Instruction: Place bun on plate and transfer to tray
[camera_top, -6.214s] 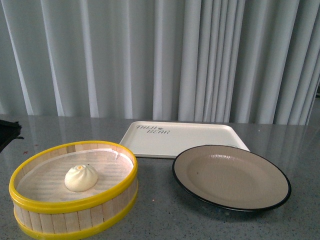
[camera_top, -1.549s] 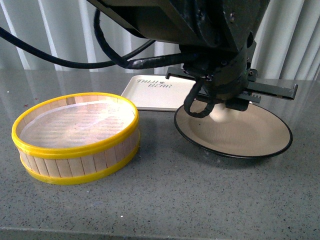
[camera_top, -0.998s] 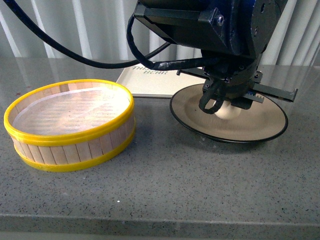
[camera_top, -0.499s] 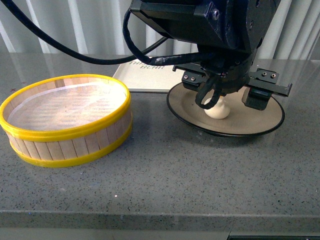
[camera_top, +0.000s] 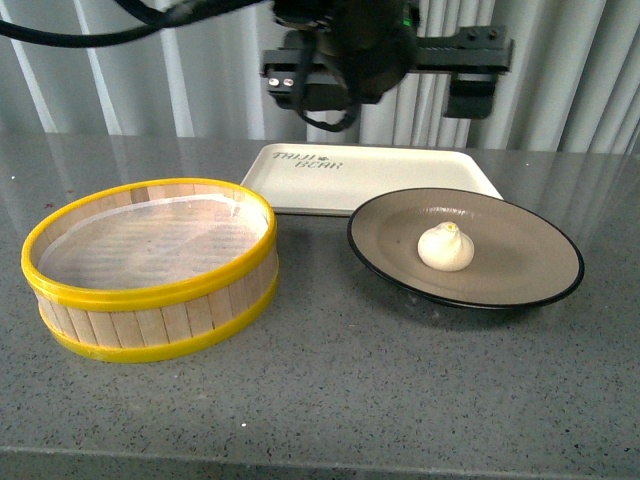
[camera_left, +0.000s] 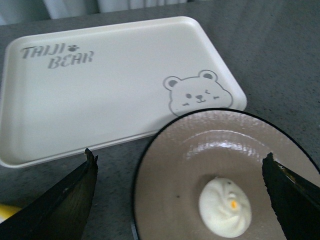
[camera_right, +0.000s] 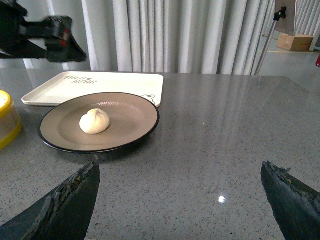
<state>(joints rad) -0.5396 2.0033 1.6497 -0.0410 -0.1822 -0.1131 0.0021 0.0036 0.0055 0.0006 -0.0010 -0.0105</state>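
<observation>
The white bun (camera_top: 446, 247) sits alone on the black-rimmed plate (camera_top: 540, 262), a little left of its middle. The cream tray (camera_top: 380, 175) lies just behind the plate. My left gripper (camera_top: 375, 95) is open and empty, high above the tray and the plate's back edge. In the left wrist view the bun (camera_left: 225, 207) lies on the plate (camera_left: 200, 155) between the wide-open fingers (camera_left: 65, 205), with the tray (camera_left: 100, 90) beyond. My right gripper (camera_right: 179, 167) is open and empty over bare table; the bun (camera_right: 94, 121), plate (camera_right: 130, 120) and tray (camera_right: 100, 82) are ahead of it.
An empty yellow-rimmed wooden steamer basket (camera_top: 150, 265) stands left of the plate; its edge also shows in the right wrist view (camera_right: 5, 120). Grey stone table with curtains behind. The left arm (camera_right: 50, 37) hangs above the tray.
My left gripper opened, left the bun on the plate, and rose up and back from it. The bun now rests free.
</observation>
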